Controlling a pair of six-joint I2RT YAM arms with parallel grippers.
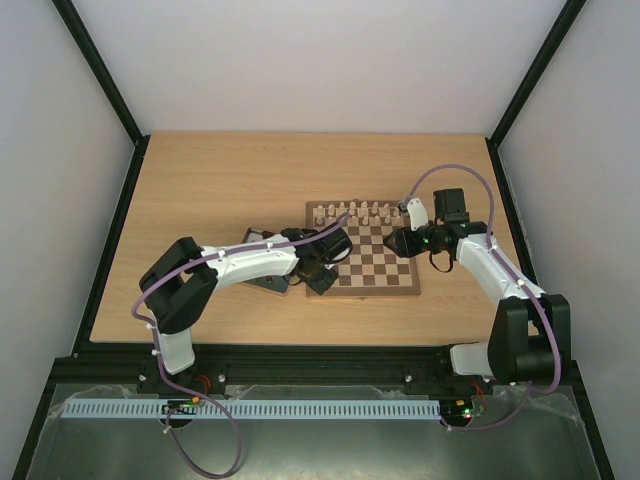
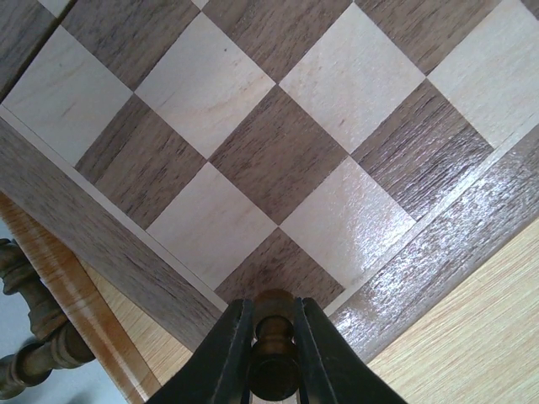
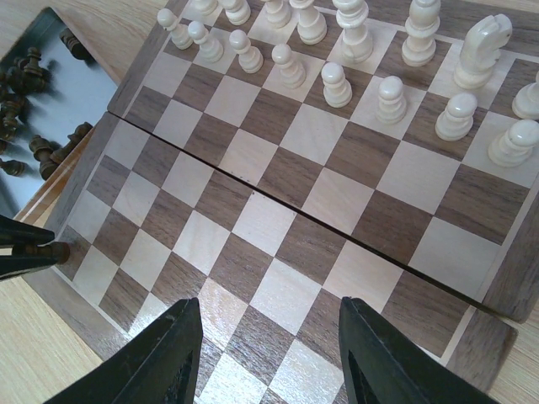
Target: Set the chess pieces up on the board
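Note:
The chessboard (image 1: 372,266) lies mid-table, with cream pieces (image 1: 360,212) along its far rows. My left gripper (image 1: 317,283) is at the board's near-left corner, shut on a small dark brown chess piece (image 2: 274,374). In the left wrist view the gripper (image 2: 274,306) holds that piece above the corner dark square of the board (image 2: 278,160). My right gripper (image 1: 395,243) hovers over the board's right side. In the right wrist view it (image 3: 269,353) is open and empty above bare squares (image 3: 278,227). The left gripper's fingertips (image 3: 21,230) and the held piece (image 3: 52,251) show at that view's left edge.
A wooden-edged tray (image 3: 72,101) left of the board holds several dark pieces (image 3: 18,88); it sits under my left arm in the top view (image 1: 268,282). Several dark pieces (image 2: 29,337) lie on the tray beside the board's edge. Cream pieces (image 3: 337,82) fill the far rows.

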